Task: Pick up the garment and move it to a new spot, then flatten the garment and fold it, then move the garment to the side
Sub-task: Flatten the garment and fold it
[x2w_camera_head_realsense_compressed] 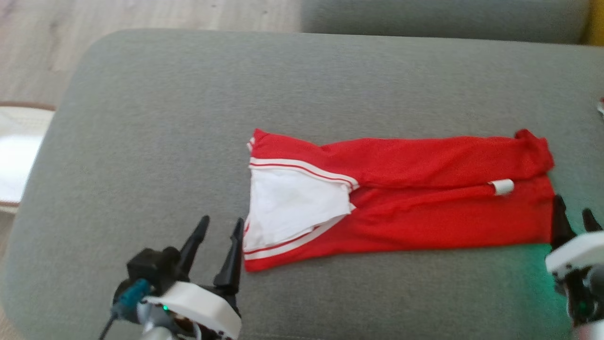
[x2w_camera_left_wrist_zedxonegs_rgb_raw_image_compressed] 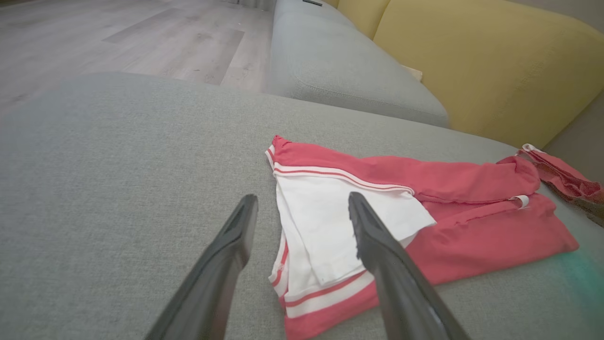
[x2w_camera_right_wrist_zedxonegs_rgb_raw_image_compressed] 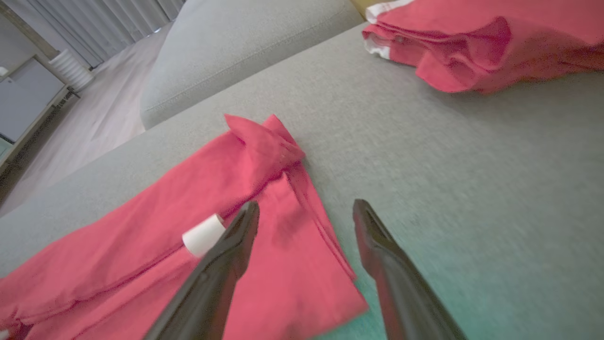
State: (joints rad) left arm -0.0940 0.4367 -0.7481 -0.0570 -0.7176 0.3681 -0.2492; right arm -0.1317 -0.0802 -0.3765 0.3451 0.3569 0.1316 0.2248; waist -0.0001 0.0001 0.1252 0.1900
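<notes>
The garment (x2w_camera_head_realsense_compressed: 415,198) is red with white striped trim and a white panel at its left end. It lies folded into a long band across the grey sofa cushion (x2w_camera_head_realsense_compressed: 188,118). My left gripper (x2w_camera_head_realsense_compressed: 222,226) stands open just off the garment's near left corner, holding nothing. In the left wrist view the open left gripper (x2w_camera_left_wrist_zedxonegs_rgb_raw_image_compressed: 302,208) frames the white panel of the garment (x2w_camera_left_wrist_zedxonegs_rgb_raw_image_compressed: 472,222). My right gripper (x2w_camera_head_realsense_compressed: 573,212) stands open at the garment's near right corner, empty. In the right wrist view the right gripper (x2w_camera_right_wrist_zedxonegs_rgb_raw_image_compressed: 306,215) straddles the garment's (x2w_camera_right_wrist_zedxonegs_rgb_raw_image_compressed: 141,245) right edge.
A second red garment (x2w_camera_right_wrist_zedxonegs_rgb_raw_image_compressed: 495,42) lies bunched further along the cushion, also at the far right as the second red garment (x2w_camera_left_wrist_zedxonegs_rgb_raw_image_compressed: 561,174). A yellow backrest (x2w_camera_left_wrist_zedxonegs_rgb_raw_image_compressed: 472,61) rises behind. A second grey cushion (x2w_camera_head_realsense_compressed: 443,16) adjoins at the back. Wooden floor (x2w_camera_head_realsense_compressed: 47,47) lies to the left.
</notes>
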